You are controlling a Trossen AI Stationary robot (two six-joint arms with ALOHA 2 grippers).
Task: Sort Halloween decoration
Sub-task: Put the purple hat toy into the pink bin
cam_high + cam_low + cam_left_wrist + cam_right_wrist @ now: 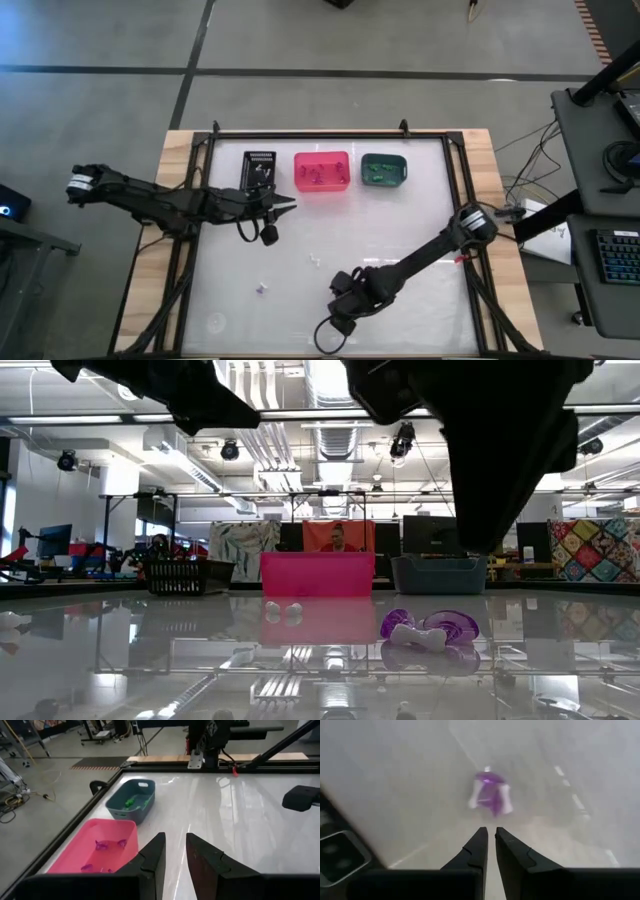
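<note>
A purple and white trinket [262,288] lies on the white table; it also shows in the right wrist view [490,795] and the low view [430,628]. A small white trinket [315,260] lies farther back. My right gripper [490,831] hovers above the table to the right of the purple trinket and points at it, with only a narrow gap between its fingers. It is empty. My left gripper [175,840] hangs in front of the black bin [259,172] and pink bin [321,172], slightly open and empty.
The black, pink and teal bins [383,169] stand in a row at the table's far edge. Purple trinkets lie in the pink bin [100,845] and green ones in the teal bin [131,802]. A black frame rims the table.
</note>
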